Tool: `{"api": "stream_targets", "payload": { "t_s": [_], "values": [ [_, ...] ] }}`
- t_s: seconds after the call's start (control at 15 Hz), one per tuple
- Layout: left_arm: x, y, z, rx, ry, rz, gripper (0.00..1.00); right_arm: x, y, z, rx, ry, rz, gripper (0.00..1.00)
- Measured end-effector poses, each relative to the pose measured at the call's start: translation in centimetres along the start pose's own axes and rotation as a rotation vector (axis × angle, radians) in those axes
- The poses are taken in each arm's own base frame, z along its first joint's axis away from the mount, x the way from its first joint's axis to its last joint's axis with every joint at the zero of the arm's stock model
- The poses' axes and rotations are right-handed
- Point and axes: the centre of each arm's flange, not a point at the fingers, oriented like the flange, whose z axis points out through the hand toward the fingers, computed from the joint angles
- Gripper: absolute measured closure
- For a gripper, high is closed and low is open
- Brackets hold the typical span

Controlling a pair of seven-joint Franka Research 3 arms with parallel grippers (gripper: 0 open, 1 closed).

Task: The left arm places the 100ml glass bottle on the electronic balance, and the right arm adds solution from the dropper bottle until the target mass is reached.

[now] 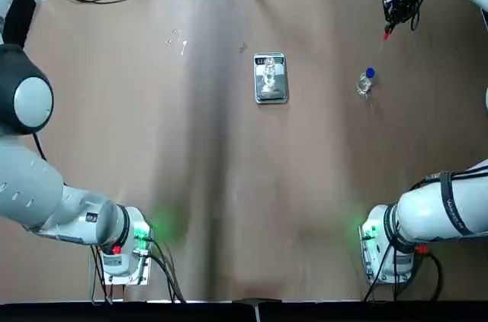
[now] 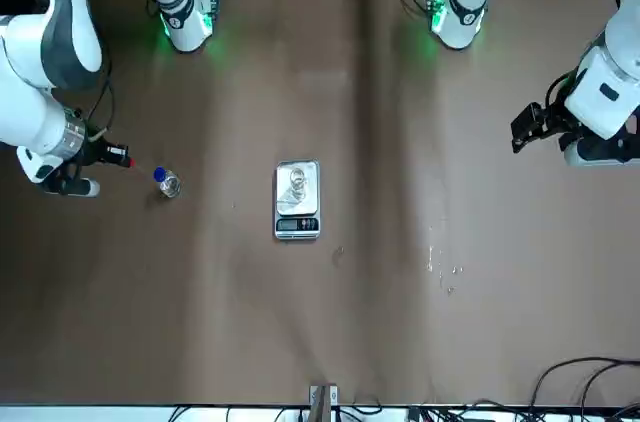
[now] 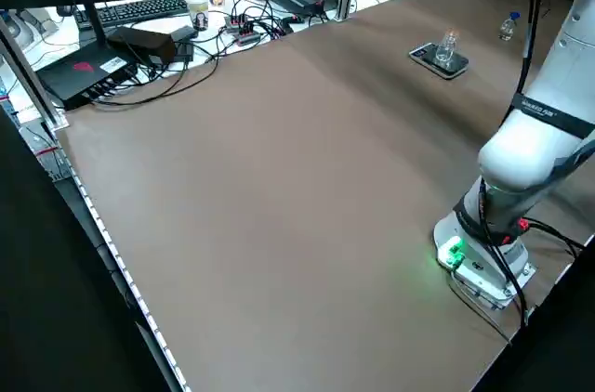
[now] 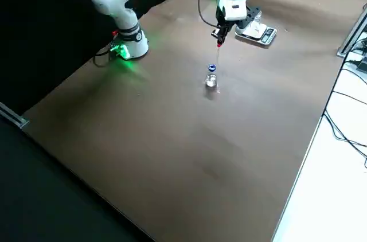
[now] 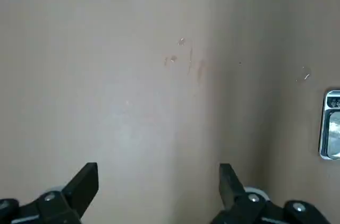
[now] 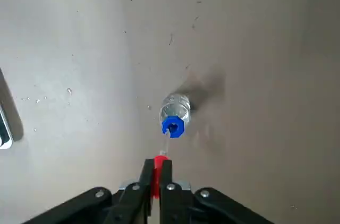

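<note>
The electronic balance [image 1: 270,87] lies mid-table with the clear 100ml glass bottle [image 1: 269,73] standing on its plate [image 2: 297,190]. To its right stands the small dropper bottle [image 1: 365,82], blue collar on top [image 6: 173,125]. My right gripper [image 1: 396,11] hovers beyond that bottle, toward the far right corner, shut on the red-tipped dropper [image 6: 158,173], whose tip points down over the blue collar. My left gripper [image 2: 530,126] hangs open and empty at the table's left side, well away from the balance [image 5: 332,126]. No solution can be made out.
Small wet spots [image 1: 179,41] mark the brown table left of the balance. Cables and electronics [image 3: 139,39] line the far edge. Both arm bases [image 1: 126,242] with green lights sit at the near edge.
</note>
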Motion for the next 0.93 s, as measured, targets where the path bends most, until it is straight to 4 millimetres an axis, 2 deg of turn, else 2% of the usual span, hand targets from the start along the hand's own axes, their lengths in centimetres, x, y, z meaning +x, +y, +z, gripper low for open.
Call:
{"api": "stream_targets", "payload": {
  "t_s": [0.47, 0.73, 0.93],
  "values": [
    [0.0, -0.1, 0.0, 0.0, 0.0, -0.001, 0.0, 0.1, -1.2, -2.3, 0.001, 0.01, -0.012, 0.92],
    [0.1, -0.4, 0.0, 0.0, 0.0, -0.007, 0.0, 0.1, -3.0, -3.2, -0.001, 0.026, -0.014, 0.92],
    [0.3, -1.7, 0.0, 0.001, 0.0, -0.029, 0.0, 0.1, -4.5, -3.9, -0.002, 0.04, -0.007, 0.92]
  ]
}}
